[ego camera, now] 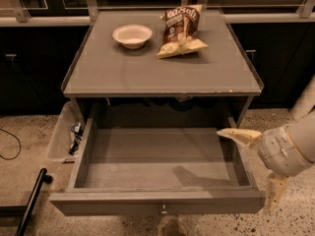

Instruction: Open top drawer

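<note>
The top drawer (pixel 157 203) of the grey cabinet stands pulled far out toward me. Its deep grey box (pixel 160 156) is empty. A small round brass knob (pixel 163 210) sits at the centre of its flat front. My gripper (pixel 244 171) is at the drawer's right side, near the front corner. It is open and holds nothing. One cream finger (pixel 236 135) reaches over the drawer's right wall and the other (pixel 273 194) hangs down outside it. The lower drawers are hidden.
On the cabinet top (pixel 123 73) stand a white bowl (pixel 132 35) and a brown chip bag (pixel 181 31). A clear plastic bin (pixel 62 134) with small items hangs at the cabinet's left. A black pole (pixel 30 203) lies on the speckled floor at front left. A white post (pixel 305 102) stands at right.
</note>
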You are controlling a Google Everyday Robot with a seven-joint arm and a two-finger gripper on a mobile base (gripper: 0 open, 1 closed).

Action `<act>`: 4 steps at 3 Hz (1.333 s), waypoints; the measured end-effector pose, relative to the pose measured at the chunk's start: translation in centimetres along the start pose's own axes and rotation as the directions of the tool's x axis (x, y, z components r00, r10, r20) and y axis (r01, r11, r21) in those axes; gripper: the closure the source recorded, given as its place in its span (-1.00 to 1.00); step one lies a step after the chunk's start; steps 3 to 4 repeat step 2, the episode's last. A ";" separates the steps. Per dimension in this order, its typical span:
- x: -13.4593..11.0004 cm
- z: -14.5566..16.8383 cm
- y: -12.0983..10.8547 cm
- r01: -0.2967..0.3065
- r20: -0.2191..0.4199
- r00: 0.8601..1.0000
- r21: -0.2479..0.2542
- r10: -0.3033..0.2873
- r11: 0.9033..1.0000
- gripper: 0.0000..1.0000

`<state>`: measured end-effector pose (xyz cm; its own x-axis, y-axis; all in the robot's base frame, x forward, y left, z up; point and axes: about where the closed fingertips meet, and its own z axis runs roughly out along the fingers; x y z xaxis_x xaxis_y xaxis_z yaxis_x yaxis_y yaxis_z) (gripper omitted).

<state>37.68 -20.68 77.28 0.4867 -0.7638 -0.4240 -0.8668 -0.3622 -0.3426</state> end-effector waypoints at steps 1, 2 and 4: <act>-2.4 -2.8 -4.2 0.060 -0.029 0.998 0.022 -0.060 0.998 -1.00; -2.5 -3.1 -4.7 0.067 -0.033 0.997 0.030 -0.066 0.997 -1.00; -2.5 -3.1 -4.7 0.067 -0.033 0.997 0.030 -0.066 0.997 -1.00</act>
